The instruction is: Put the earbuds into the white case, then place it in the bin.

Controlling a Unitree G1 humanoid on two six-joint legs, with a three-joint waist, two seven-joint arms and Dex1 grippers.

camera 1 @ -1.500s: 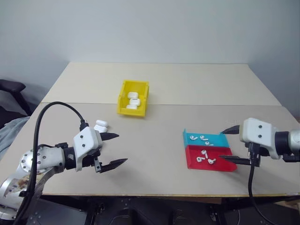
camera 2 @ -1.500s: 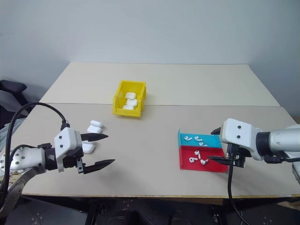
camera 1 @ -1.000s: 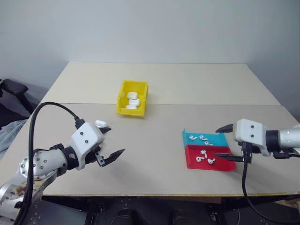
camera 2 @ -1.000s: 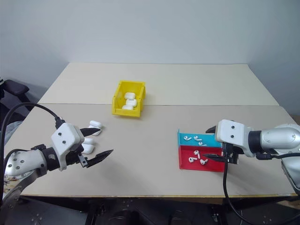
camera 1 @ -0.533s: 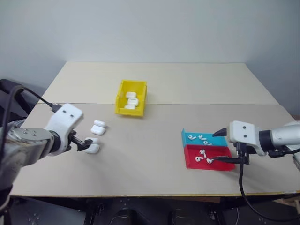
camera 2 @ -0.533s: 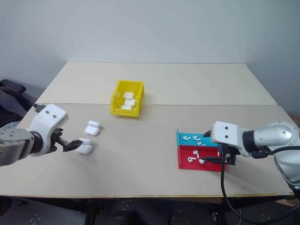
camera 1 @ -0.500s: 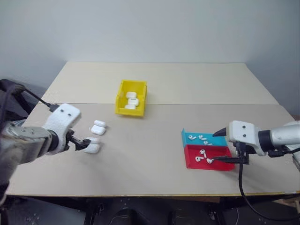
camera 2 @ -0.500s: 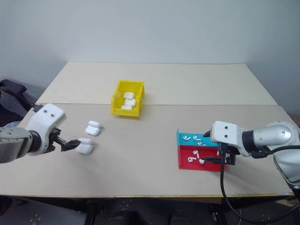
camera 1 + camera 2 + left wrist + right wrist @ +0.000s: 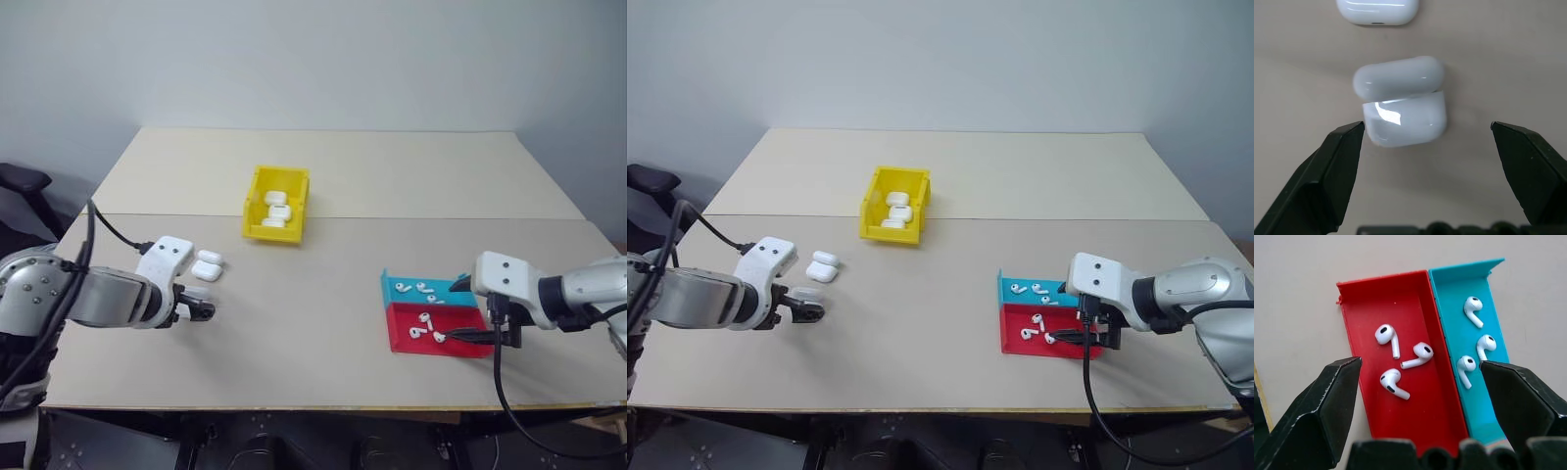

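Observation:
A white case (image 9: 1403, 115) lies on the table at the left with its lid wide open. My left gripper (image 9: 1427, 127) points down at it, open, one finger on each side and apart from it. Several earbuds (image 9: 1388, 335) lie in the red tray (image 9: 1356, 303) and the teal tray (image 9: 1449, 293) at the right. My right gripper (image 9: 1420, 363) hangs open just above those trays, holding nothing. The yellow bin (image 9: 272, 235) stands farther back near the middle, with three white cases (image 9: 278, 211) inside.
Two more white cases (image 9: 208, 264) lie just beyond the one under my left gripper. A seam between two tabletops (image 9: 392, 219) runs across behind the trays. A dark chair (image 9: 20, 181) stands off the table's left edge.
My left gripper has swung left, rolled and tipped downward, coming over the nearest white case. My right gripper has tilted down a little over the trays.

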